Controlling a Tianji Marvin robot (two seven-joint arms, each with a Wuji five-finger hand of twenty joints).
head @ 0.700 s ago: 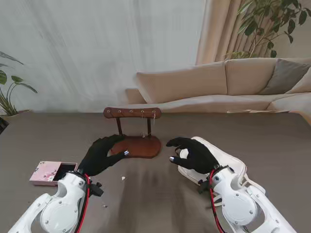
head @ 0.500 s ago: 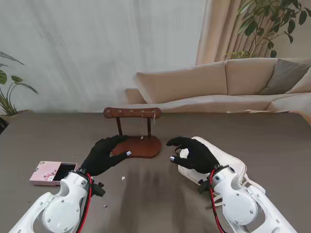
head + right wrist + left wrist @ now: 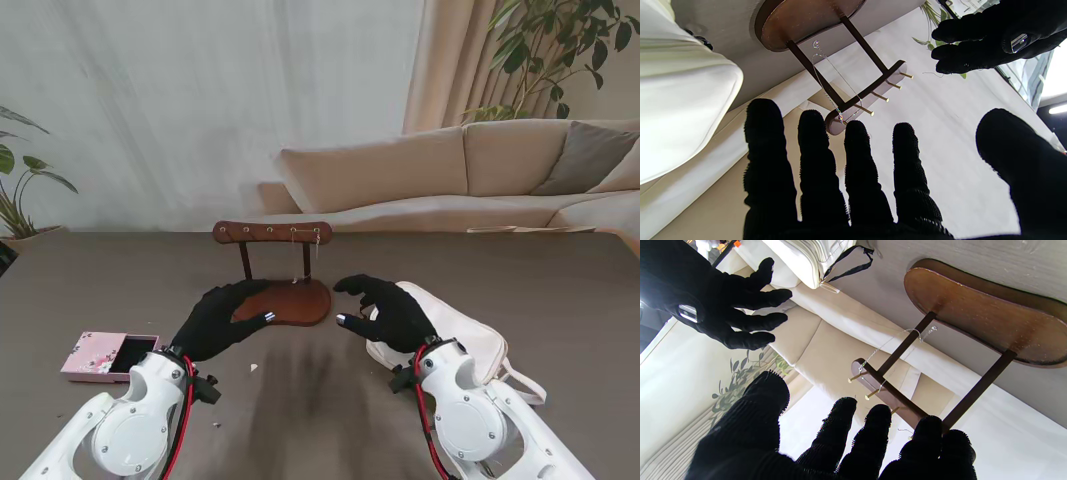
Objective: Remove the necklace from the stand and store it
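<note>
Wooden stand (image 3: 280, 290) holds the necklace (image 3: 826, 78); left robot hand (image 3: 222, 318) and right robot hand (image 3: 385, 310) hover nearby, fingers spread, holding nothing

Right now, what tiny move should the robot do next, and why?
Probably ease the right hand forward toward the necklace. The chain hangs from the pegs at the stand's right end, and both hands are open and holding nothing; the left hand hovers by the base.
</note>
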